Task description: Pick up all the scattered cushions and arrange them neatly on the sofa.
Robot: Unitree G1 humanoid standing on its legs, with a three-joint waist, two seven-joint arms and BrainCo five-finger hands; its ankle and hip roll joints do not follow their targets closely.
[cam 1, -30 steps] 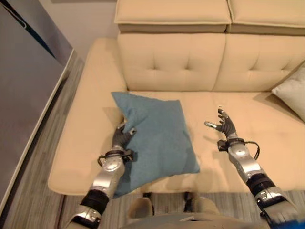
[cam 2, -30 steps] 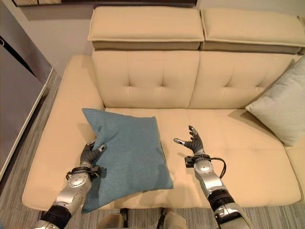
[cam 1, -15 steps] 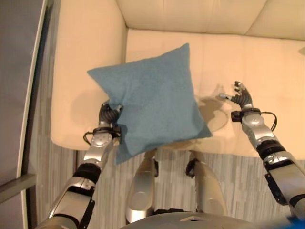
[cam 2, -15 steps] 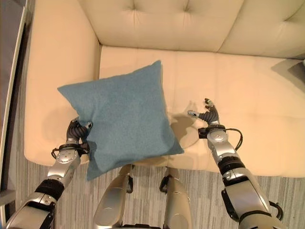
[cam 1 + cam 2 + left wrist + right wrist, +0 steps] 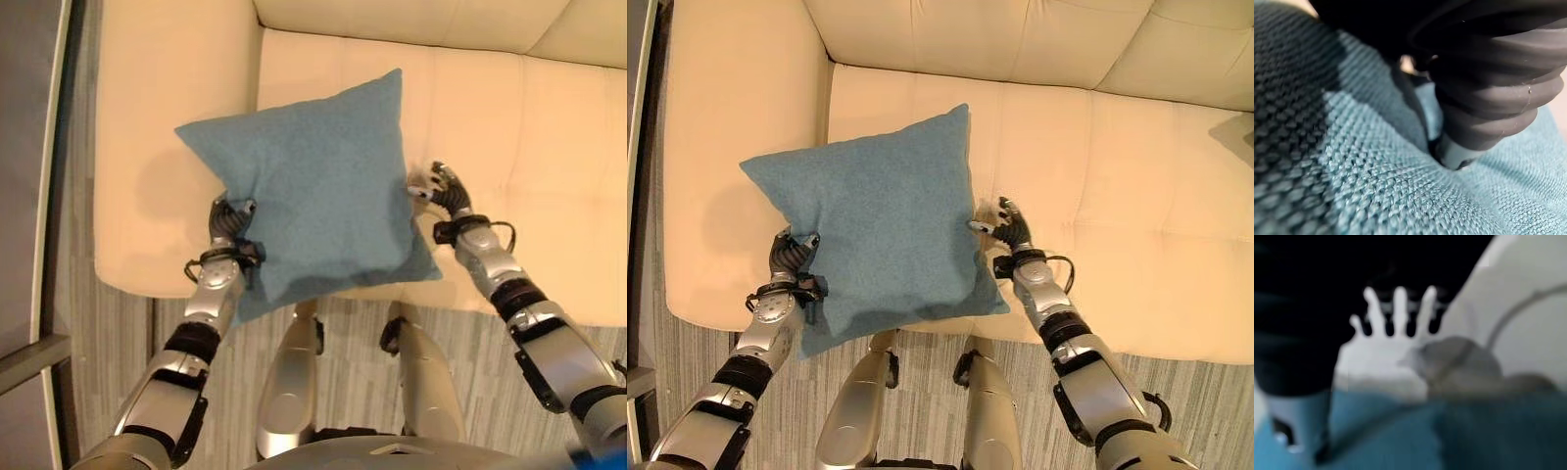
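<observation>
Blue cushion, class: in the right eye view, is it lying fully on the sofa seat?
No. The cushion hangs past the sofa's front edge, with its lower corners over the floor.

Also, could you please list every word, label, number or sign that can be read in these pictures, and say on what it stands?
There are none to read.
blue cushion: plain woven cloth, no label or tag in view.
sofa: plain cream cover, no print.
left hand and right hand: no marking can be made out on them.
</observation>
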